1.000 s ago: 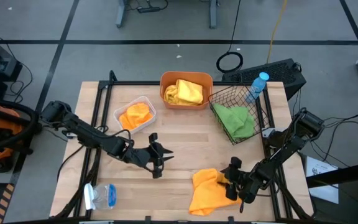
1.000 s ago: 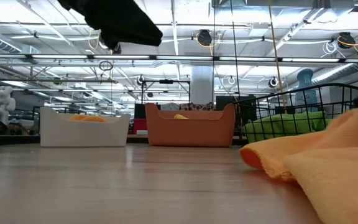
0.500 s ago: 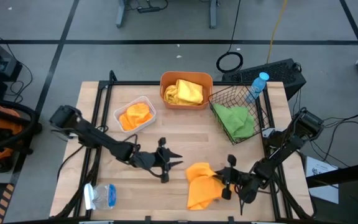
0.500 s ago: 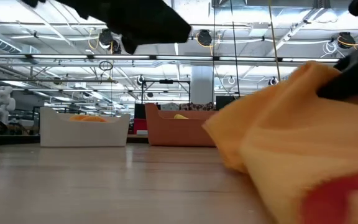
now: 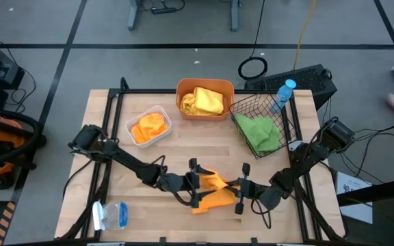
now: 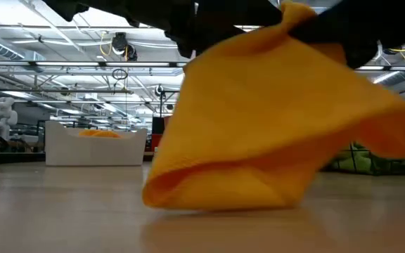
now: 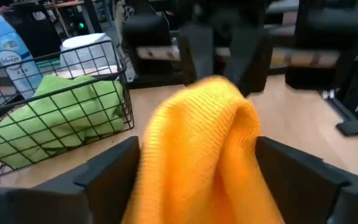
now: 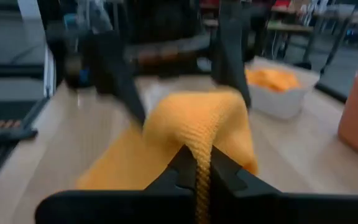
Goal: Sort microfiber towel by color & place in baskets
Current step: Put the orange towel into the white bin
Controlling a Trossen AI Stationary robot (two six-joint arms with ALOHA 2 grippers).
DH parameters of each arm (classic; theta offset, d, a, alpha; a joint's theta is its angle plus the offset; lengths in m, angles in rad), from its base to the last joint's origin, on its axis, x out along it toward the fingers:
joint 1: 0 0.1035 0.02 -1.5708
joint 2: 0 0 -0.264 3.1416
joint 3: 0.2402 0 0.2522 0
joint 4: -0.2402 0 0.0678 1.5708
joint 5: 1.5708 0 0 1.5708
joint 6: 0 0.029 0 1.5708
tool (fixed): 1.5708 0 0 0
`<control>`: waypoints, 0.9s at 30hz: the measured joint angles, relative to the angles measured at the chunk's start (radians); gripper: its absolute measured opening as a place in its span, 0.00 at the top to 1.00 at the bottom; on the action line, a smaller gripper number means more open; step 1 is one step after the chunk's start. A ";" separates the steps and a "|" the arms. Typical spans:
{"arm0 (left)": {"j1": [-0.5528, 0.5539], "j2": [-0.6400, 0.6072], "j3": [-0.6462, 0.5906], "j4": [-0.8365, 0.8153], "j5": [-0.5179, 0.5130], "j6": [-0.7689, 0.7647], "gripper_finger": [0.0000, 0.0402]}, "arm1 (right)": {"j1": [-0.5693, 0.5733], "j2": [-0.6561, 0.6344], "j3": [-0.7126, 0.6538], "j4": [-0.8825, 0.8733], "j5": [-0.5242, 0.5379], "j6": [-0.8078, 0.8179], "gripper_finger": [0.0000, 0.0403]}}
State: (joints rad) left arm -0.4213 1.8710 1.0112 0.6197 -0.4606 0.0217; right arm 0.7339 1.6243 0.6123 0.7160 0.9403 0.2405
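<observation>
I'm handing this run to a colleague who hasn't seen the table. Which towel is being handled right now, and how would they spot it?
Look at the near edge of the wooden table, between the two arms. The orange towel is bunched there: the right gripper is shut on it and the left gripper stands open around it. It is the only towel outside a container.

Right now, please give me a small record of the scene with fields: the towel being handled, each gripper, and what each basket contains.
towel in play: orange towel, lifted at its top, low edge on the table
right gripper: shut on the orange towel
left gripper: open, fingers on either side of the same towel, not closed on it
white tray: orange towel inside
orange tub: yellow towel inside
wire basket: green towel inside
other: blue-capped bottle in the back right corner of the wire basket
</observation>
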 joint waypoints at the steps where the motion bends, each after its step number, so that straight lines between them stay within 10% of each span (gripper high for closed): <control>1: 0.000 0.009 0.009 -0.003 -0.001 0.011 0.17 | -0.005 0.000 0.000 0.034 -0.001 -0.029 0.99; 10: 0.000 0.021 0.036 -0.053 -0.001 0.013 0.23 | -0.028 -0.001 0.001 0.184 -0.002 -0.176 0.99; 20: 0.003 -0.021 0.036 -0.150 0.106 0.050 0.92 | 0.002 -0.051 0.001 0.103 -0.010 -0.154 0.97; 27: 0.001 -0.092 0.035 -0.326 0.162 -0.053 0.94 | 0.072 -0.185 0.002 -0.265 -0.156 0.047 0.76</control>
State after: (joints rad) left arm -0.4200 1.7787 1.0466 0.2941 -0.2983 -0.0313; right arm 0.8063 1.4395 0.6144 0.4511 0.7841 0.2871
